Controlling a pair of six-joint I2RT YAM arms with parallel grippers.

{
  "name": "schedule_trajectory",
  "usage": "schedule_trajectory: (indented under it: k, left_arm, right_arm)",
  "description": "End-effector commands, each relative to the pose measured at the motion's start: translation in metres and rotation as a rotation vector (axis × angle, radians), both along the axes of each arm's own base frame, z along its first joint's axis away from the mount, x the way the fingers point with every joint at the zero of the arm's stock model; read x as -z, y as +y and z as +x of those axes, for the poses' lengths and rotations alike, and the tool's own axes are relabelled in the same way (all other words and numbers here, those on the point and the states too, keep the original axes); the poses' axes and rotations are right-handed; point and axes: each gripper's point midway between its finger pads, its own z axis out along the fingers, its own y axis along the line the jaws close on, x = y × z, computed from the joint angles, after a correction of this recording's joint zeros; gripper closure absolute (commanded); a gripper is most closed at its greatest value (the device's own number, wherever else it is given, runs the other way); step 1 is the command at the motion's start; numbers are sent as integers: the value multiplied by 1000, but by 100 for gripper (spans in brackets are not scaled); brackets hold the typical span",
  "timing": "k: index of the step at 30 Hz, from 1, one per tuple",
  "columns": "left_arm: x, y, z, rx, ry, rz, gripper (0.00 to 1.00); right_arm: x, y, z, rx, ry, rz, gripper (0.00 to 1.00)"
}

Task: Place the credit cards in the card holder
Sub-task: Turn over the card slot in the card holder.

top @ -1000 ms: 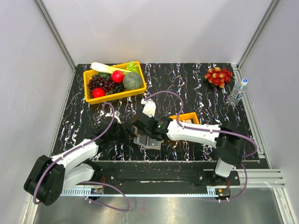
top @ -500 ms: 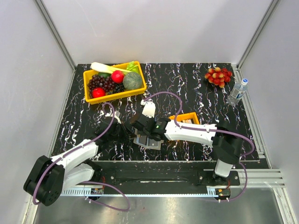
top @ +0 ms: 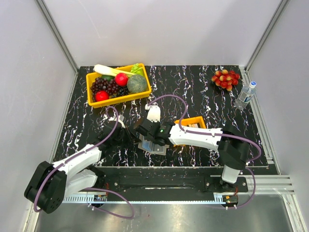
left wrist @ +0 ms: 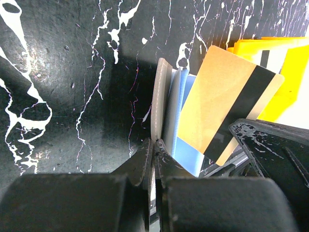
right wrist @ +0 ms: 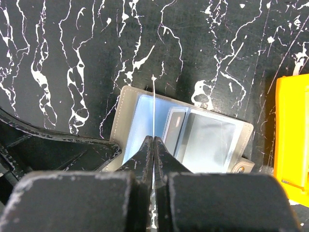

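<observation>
The right gripper [right wrist: 153, 141] is pinching 1 tan card [left wrist: 227, 104] with a dark stripe. Its fingers are clamped on 1 end, and it is holding the card upright over the open card holder [right wrist: 205, 140]. The holder is lying close to the near edge of the tabletop [top: 203, 87], about midway along it, just left of the small orange tray [top: 186, 121]. The left gripper [left wrist: 153, 147] is squeezing shut on the holder's taupe outer flap [left wrist: 161, 96] and propping it up.

In the left wrist view the card is sitting skewed to the flap. The main risk is a leading corner catching on a pocket lip, so the card bows or twists in the pinch instead of sliding in. Whether it is lined up with any pocket, I cannot tell. A hard push could also drag the light holder along the tabletop and pull the thin flap out of the left fingers. The 2 grippers are working very near each other, so a sideways correction could knock them together.
</observation>
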Motion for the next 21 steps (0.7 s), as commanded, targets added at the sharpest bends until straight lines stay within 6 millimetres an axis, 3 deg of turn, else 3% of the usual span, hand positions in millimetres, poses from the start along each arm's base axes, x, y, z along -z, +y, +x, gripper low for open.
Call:
schedule_trajectory:
  k: [1,16,21]
  left_arm:
    - [-9,-3,7,-11,-42,-21,100]
    - [-7,-2,6,-11,-38,-14,100]
    - [-8,-2,6,-10,-41,-17,100]
  right_arm:
    - [-15,0,5,11,-52,-18,100]
    - [-51,13,5,-47,-98,88,100]
    - [-52,12,7,-40,-108,90,100]
